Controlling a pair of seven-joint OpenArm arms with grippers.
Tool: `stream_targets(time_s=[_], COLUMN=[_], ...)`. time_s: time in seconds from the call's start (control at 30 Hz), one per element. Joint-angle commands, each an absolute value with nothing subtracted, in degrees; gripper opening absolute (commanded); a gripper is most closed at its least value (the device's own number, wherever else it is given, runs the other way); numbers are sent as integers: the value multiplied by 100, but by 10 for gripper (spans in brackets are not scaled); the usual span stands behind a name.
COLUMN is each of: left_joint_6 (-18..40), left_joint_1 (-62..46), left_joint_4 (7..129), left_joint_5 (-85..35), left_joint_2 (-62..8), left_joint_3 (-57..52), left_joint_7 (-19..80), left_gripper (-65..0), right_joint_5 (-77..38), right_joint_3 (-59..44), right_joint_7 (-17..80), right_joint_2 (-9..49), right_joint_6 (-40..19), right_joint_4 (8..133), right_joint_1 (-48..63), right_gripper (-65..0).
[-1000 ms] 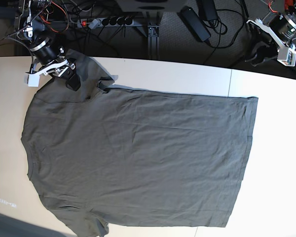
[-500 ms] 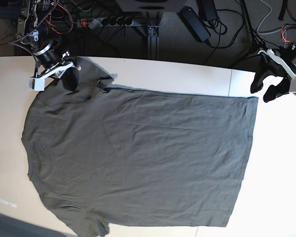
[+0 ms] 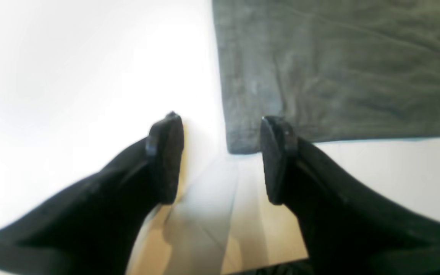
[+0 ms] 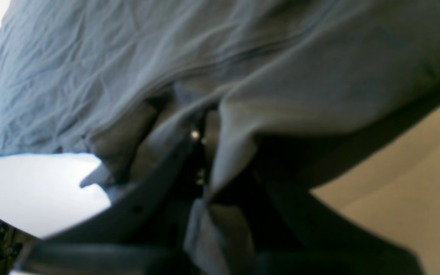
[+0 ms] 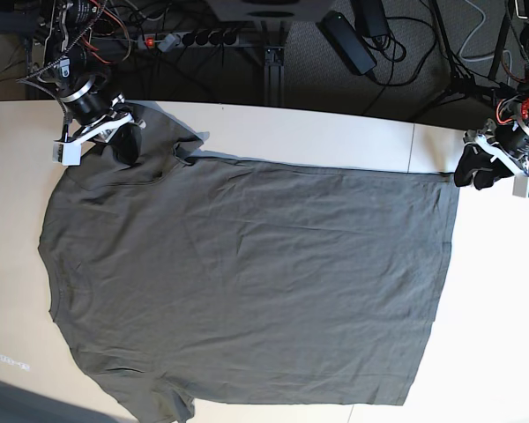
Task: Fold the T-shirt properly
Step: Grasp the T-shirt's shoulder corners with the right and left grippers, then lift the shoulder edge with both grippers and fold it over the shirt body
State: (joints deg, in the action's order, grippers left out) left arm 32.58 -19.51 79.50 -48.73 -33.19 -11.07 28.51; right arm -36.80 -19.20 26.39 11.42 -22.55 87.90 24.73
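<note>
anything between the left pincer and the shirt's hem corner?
Nothing: only bare white table separates the open left pincer from the dark olive-grey cotton T-shirt, per the left wrist view.

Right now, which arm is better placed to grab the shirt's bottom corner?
Left. The left gripper is open right at the T-shirt hem corner, while the right gripper is shut on the sleeve.

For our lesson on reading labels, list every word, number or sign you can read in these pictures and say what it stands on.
None can be read.
Pale marks on the table: too faint and small to read.
T-shirt: plain, no print or label showing.
</note>
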Motion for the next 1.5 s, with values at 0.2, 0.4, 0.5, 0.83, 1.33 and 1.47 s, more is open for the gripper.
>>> stream_targets(time_s=[0.2, 0.4, 0.5, 0.83, 1.33, 1.47], left_joint_6=[3301, 3271, 3107, 3109, 4000, 4000], left_joint_1=[-1949, -1653, -1553, -1522, -1243, -1236], left_joint_4=[7981, 7981, 7981, 7981, 8729, 9067], left_joint_5=[-4858, -4528, -4464, -4353, -4998, -4995], left_joint_2=[-3411, -3258, -3221, -3221, -3468, -3664], left_joint_3=[-375, 49, 47, 47, 30, 25], left_joint_7=[2989, 3096, 3114, 2692, 3395, 3395], left_gripper=[-291, -291, -291, -633, -650, -650], right_joint_5=[-3470, -3472, -3472, -3470, -3887, -3922], right_joint_3=[-1918, -1918, -1918, -1918, -2493, -2792], right_joint_7=[2915, 2939, 2939, 2939, 3824, 3820], right_joint_2=[1170, 1173, 1170, 1170, 1533, 1835], right_joint_6=[-2290, -2290, -2290, -2290, -2300, -2469], right_joint_4=[8781, 8781, 8781, 8781, 9854, 10121], right_joint_1=[2510, 2510, 2510, 2508, 2683, 2698], right_gripper=[-650, -650, -650, -650, -650, -650])
